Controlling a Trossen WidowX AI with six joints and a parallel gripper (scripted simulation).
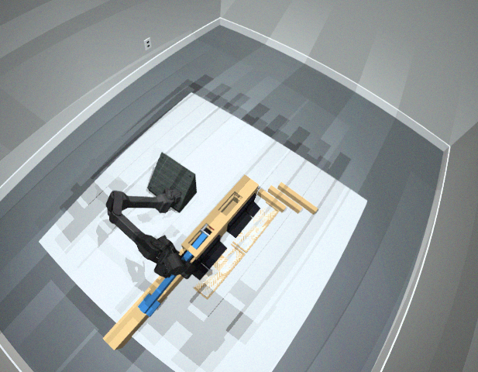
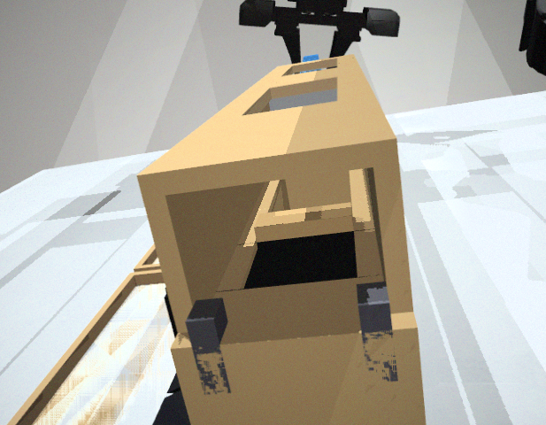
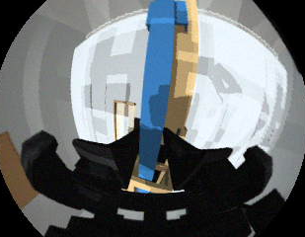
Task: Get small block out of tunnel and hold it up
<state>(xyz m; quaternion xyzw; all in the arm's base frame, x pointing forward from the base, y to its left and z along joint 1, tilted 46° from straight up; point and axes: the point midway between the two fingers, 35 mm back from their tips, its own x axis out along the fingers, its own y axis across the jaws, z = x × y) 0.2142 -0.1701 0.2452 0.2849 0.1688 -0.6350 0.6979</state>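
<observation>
Around white tabletop (image 1: 311,248) (image 2: 473,150) (image 3: 108,54), grey floor (image 1: 407,200) and walls (image 1: 351,52) (image 2: 103,68)

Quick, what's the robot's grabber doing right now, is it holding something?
Gripper: open around the long blue handle.

The long wooden tunnel (image 2: 268,150) points its open end at us. Its roof has two holes, one behind the other. Inside, near the front, there is a black patch on the bottom, with a wooden bar across behind it. Two little dark blocks stand at the bottom of the opening, one on each side. Far at the back, the black gripper (image 2: 315,59) has a finger on each side of a bit of blue (image 2: 310,57).
</observation>
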